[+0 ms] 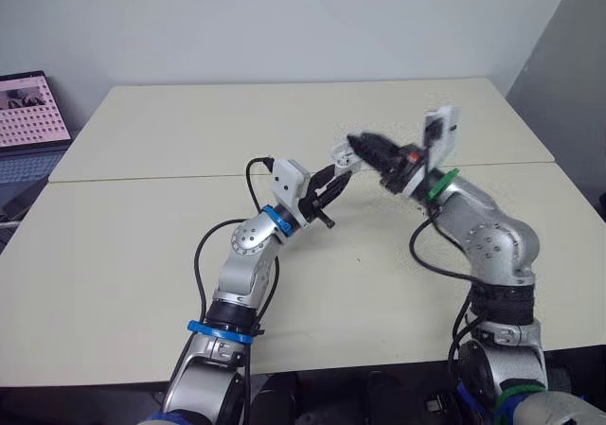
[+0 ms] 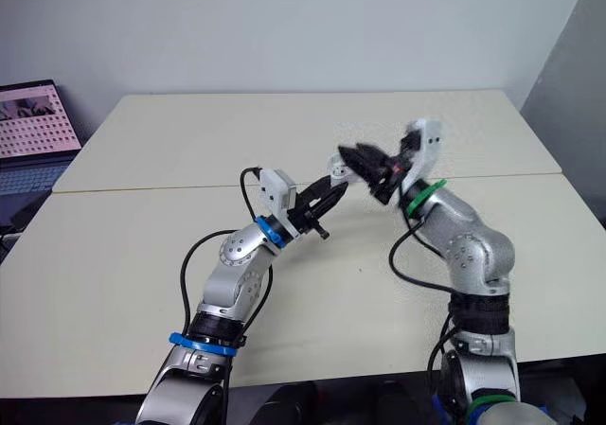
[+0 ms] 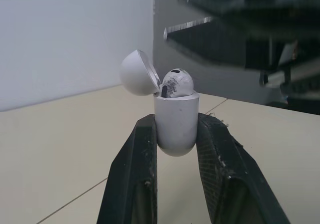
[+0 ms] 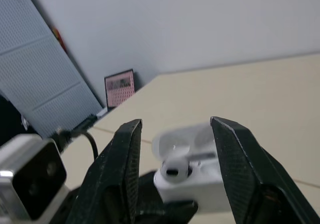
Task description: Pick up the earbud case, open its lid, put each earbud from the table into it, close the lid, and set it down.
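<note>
Your left gripper (image 3: 176,117) is clamped on the earbud case (image 3: 175,130), lid (image 3: 136,73) flipped open, one earbud (image 3: 176,82) seated, right gripper (image 4: 175,121) spread open just beside it.

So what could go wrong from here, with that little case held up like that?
The earbud case is pinched by its rounded sides in the left jaws, above the table. A nudge from the open right jaws close by could twist or drop it. The earbud stands proud of the rim, so the open lid might not shut over it.
</note>
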Robot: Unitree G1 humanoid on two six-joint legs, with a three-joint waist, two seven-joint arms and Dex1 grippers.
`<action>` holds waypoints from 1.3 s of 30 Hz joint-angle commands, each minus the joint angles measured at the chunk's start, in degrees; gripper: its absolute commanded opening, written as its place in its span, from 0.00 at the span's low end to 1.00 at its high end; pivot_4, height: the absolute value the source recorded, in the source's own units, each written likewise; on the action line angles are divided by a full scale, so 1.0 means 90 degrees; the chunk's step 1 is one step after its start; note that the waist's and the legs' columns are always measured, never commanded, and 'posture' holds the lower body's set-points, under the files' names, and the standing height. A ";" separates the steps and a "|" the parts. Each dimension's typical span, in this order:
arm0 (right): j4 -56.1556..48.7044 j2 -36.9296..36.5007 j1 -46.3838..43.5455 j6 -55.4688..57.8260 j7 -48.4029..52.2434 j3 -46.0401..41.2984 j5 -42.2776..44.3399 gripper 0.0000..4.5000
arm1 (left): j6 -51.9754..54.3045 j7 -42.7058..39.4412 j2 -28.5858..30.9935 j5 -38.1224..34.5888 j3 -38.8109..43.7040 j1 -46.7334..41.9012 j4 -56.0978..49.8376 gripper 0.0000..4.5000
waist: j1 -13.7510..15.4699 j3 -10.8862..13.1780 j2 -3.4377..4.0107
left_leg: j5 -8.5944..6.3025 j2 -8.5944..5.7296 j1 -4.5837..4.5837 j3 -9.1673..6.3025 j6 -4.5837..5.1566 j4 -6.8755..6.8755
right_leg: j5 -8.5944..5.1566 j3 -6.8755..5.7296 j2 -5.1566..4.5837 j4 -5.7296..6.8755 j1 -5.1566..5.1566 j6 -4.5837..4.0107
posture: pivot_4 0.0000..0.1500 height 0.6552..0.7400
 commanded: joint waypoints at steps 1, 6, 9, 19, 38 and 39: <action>0.0158 -0.0770 -0.0392 0.0005 0.0181 -0.0396 0.0078 0.50 | -0.0026 -0.0051 0.0085 -0.0079 0.0045 0.0158 -0.0426 0.16 | 0.0005 0.0000 0.0000 | 0.0000 0.0000 0.0000 0.0000 0.0000 0.0000 | 0.0000 -0.0001 0.0000 -0.0001 0.0000 0.0000 | 1.00 1.00; 0.1273 -0.2437 0.0211 -0.1041 0.1545 0.0707 -0.1396 0.50 | 0.0034 -0.0108 0.0242 -0.0110 0.0096 0.0271 -0.0512 0.16 | 0.0022 0.0000 -0.0001 | 0.0000 -0.0001 0.0006 0.0003 0.0002 -0.0001 | -0.0001 -0.0012 -0.0002 -0.0015 0.0021 0.0001 | 1.00 1.00; 0.2398 -0.3002 0.0457 -0.2281 0.2558 0.1286 -0.2168 0.50 | 0.0056 -0.0134 0.0317 -0.0129 0.0096 0.0274 -0.0515 0.16 | -0.0004 0.0000 0.0000 | -0.0001 0.0000 0.0011 0.0030 0.0003 -0.0001 | -0.0002 -0.0008 -0.0002 -0.0015 0.0022 0.0002 | 1.00 1.00; 0.6280 -0.2831 -0.0620 -0.4548 0.3816 0.1810 -0.3427 0.50 | 0.0244 -0.0185 0.0376 -0.0146 0.0092 0.0375 -0.0753 0.16 | -0.0042 0.0001 -0.0001 | -0.0002 0.0016 0.0034 0.0084 0.0005 -0.0010 | -0.0001 0.0021 0.0001 -0.0015 0.0024 0.0002 | 1.00 1.00; 0.8821 -0.2359 -0.1642 -0.5929 0.3818 0.1846 -0.4600 0.50 | 0.0404 -0.0105 0.0463 -0.0137 0.0152 0.0451 -0.1001 0.16 | -0.0031 0.0001 -0.0001 | -0.0002 0.0014 0.0035 0.0082 0.0003 -0.0010 | -0.0001 0.0025 0.0001 -0.0014 0.0026 0.0001 | 1.00 1.00; 0.8854 -0.2331 -0.1665 -0.5943 0.3794 0.1838 -0.4621 0.50 | 0.0410 -0.0101 0.0455 -0.0137 0.0147 0.0435 -0.0995 0.16 | -0.0033 0.0001 -0.0001 | -0.0002 0.0015 0.0036 0.0083 0.0003 -0.0010 | -0.0001 0.0027 0.0001 -0.0014 0.0026 0.0000 | 1.00 1.00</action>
